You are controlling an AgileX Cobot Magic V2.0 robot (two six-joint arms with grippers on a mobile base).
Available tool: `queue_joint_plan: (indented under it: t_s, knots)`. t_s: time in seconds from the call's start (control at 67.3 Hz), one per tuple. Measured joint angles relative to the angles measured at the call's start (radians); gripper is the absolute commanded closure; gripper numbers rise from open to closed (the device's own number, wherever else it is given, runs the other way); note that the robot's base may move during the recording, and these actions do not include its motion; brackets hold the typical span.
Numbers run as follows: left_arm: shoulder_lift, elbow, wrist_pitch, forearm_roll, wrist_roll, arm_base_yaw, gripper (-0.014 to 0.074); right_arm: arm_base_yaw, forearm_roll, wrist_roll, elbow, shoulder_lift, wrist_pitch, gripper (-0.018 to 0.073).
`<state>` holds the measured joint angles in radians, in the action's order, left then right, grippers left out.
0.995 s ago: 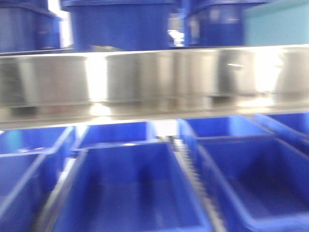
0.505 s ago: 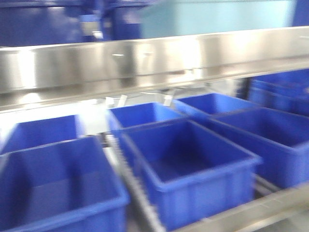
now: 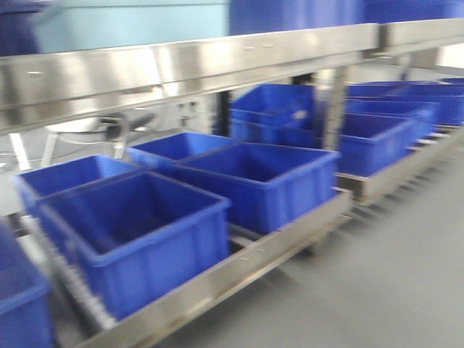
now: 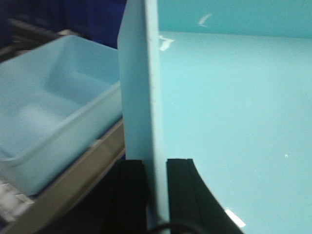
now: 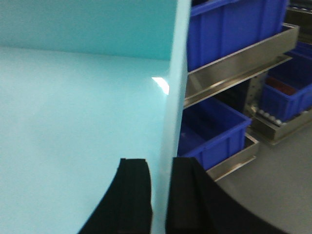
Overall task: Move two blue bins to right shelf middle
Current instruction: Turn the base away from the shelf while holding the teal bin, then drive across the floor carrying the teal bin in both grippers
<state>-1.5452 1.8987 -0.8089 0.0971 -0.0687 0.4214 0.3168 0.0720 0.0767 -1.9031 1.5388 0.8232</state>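
Two hands pinched shut: my left hand [image 4: 156, 169] on one thin wall of the pale-blue rectangular plastic bin [image 4: 234, 122], my right hand [image 5: 161, 171] on the opposite wall, bin between them. Steel right shelf [image 3: 395, 174] lies ahead-right, so the right arm is probably nearer.

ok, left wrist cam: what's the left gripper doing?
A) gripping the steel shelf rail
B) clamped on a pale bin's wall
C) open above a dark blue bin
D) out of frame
B: the left gripper has its black fingers pressed on either side of the pale bin wall.
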Motion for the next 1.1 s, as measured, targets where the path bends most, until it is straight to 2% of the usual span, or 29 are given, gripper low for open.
queue_joint_plan:
  t_s: [1.099]
  knots:
    - [0.000, 0.000, 0.004, 0.004, 0.002, 0.000, 0.0707, 0.000, 0.000, 0.000, 0.000, 0.000, 0.000, 0.0711]
